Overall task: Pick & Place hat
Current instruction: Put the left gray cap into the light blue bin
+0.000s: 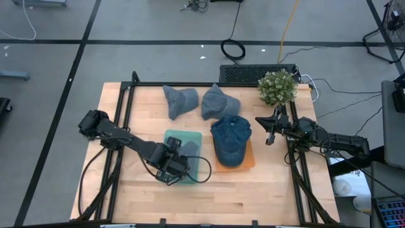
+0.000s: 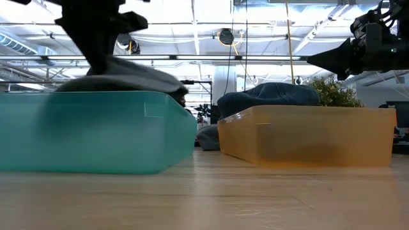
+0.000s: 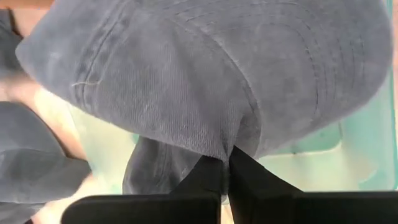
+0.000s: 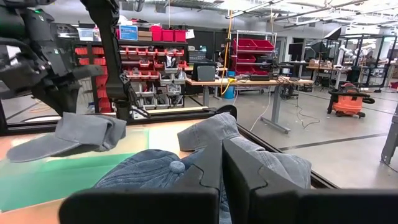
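Left end effector (image 1: pixel 179 154) sits over the teal bin (image 1: pixel 196 138) on the wooden counter (image 1: pixel 253 190), fingers pinched together on the grey hat (image 3: pixel 205 74). In the left wrist view the fingers (image 3: pixel 249 177) meet on a fold of the cloth at the hat's edge, and the teal bin shows beneath. In the low view the grey hat (image 2: pixel 121 75) hangs at the bin's (image 2: pixel 96 131) rim, brim spread over the top, under the dark arm

Orange bin (image 1: pixel 250 161) stands just beside the teal one, toward the right arm's side. A blue denim cap (image 1: pixel 230 138) lies in it, crown up, overhanging the far rim. In the low view the cap (image 2: pixel 268 94) rises above the orange wall (image 2: pixel 307 134)

Two more grey hats lie on the counter beyond the bins, close together: one (image 1: pixel 180 101) toward the left arm's side, one (image 1: pixel 219 103) beside it

Right end effector (image 1: pixel 271 130) is raised near the right edge of the counter, well apart from the bins, fingers together, nothing in them. In the right wrist view its fingers (image 4: pixel 205 177) point across the denim cap (image 4: pixel 140 171) toward the two grey hats on the counter

A potted plant (image 1: pixel 277 87) stands at the far right corner of the counter
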